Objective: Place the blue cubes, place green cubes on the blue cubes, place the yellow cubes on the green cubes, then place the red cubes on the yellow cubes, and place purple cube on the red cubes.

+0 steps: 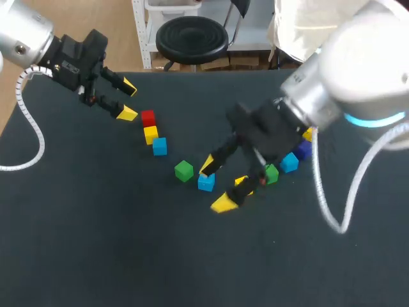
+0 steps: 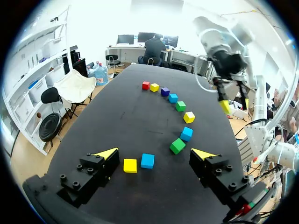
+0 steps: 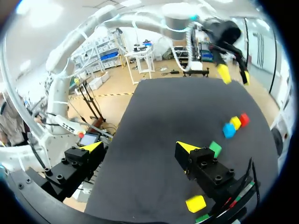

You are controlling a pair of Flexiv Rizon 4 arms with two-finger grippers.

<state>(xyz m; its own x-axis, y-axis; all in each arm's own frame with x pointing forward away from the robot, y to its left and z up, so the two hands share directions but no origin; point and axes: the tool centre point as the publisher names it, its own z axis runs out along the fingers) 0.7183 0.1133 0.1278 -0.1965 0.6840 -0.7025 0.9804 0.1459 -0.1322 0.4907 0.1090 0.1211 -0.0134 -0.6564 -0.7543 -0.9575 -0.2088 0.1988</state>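
The right gripper is being held spread wide above the middle of the table, with nothing being pinched. The middle blue cube is lying on the table just left of the line between its fingertips. It is below them rather than between them, since the right wrist view is showing only bare table between the fingers. By judgement, a small shift left and a descent are being called for. A cube has no long axis, so only its faces are needing to be squared to the fingers.

A green cube is sitting near its far left, and a yellow cube is lying near on the right under the arm. Either could be nudged.

The left gripper is being held open at the far left. It is the nearer one to the row of red cube, left yellow cube and left blue cube. More cubes are lying to the right, partly hidden by the right arm.
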